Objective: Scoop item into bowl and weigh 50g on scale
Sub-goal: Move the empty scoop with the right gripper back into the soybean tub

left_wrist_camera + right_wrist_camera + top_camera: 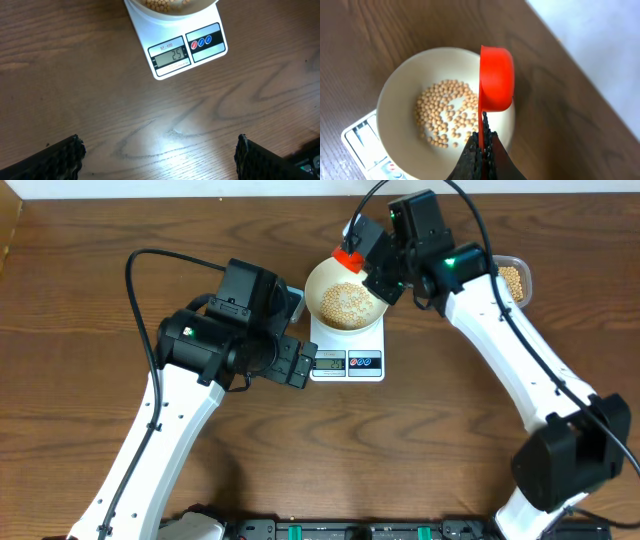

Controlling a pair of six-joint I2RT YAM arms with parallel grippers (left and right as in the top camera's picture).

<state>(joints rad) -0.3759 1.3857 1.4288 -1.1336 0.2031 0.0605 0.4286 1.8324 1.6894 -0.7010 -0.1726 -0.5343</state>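
The white bowl [345, 302] sits on the white scale [347, 352] and holds a layer of tan beans [343, 301]. The scale's display [171, 55] reads 25 in the left wrist view. My right gripper [482, 135] is shut on the handle of a red scoop [496, 78], which is tipped on its side over the bowl's [395, 105] rim above the beans [445, 112]. In the overhead view the scoop [349, 257] is at the bowl's far edge. My left gripper [160, 155] is open and empty, high over the table to the left of the scale.
A clear plastic tub [514, 280] with more beans stands at the back right, behind my right arm. The table's far edge runs close behind the bowl [580, 60].
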